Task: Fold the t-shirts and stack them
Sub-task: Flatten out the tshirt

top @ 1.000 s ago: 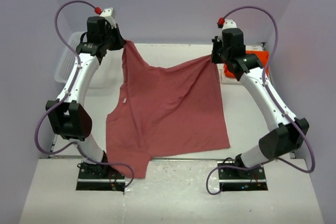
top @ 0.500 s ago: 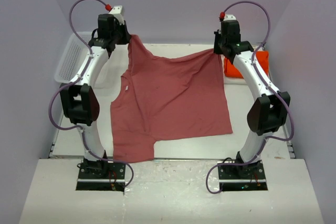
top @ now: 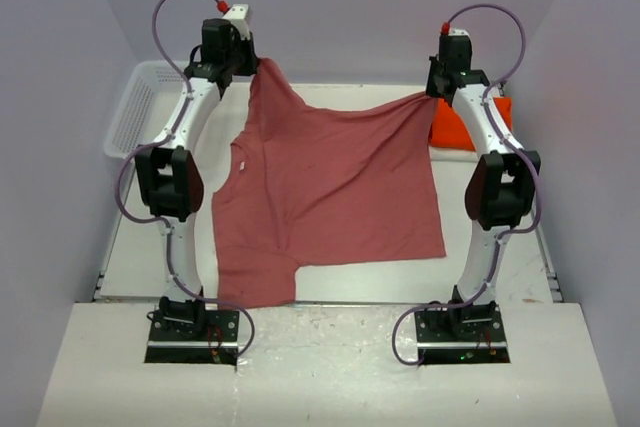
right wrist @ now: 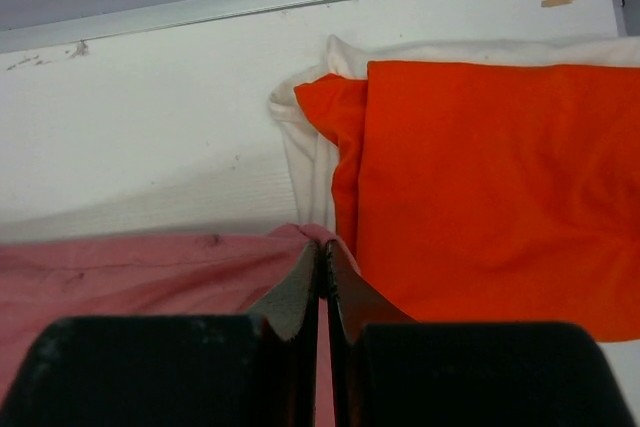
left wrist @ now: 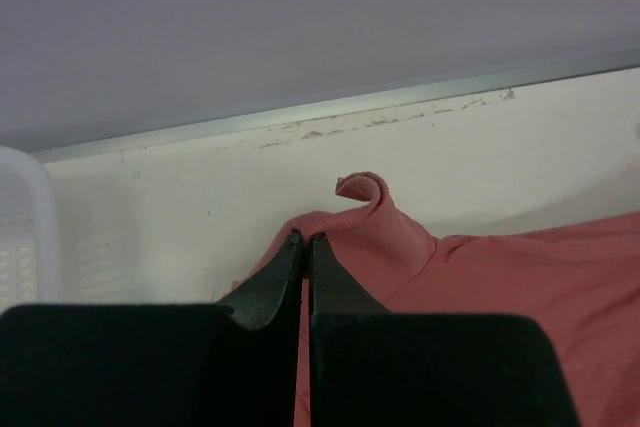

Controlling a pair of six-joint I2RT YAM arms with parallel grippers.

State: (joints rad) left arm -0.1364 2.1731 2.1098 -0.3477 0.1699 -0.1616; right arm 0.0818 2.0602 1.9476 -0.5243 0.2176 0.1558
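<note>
Rose shirt: far edge is held up off the desk and the rest drapes down and lies spread across the middle. The near-left part reaches the desk's near edge.

Left gripper: clenched on the far-left corner, with a curl of cloth poking up just beyond the tips. Right gripper: clenched on the far-right corner, cloth pinched thin between the jaws.

Handling, as a judgement: light, limp and not fragile. It sags between the two holds and creases wherever tension is uneven. It will not keep a shape unless laid flat. Corner or hem pinches look like the best holds. A thin pinch could slip if the arms pull apart too hard.

Orange shirt: folded at the far right of the desk, lying on the white shirt, whose edge shows along its far and left sides. Both are just beyond the right gripper.

Basket: white mesh, far left, apart from the shirts. No cloth shows in it from above, though the left arm hides its right side.
</note>
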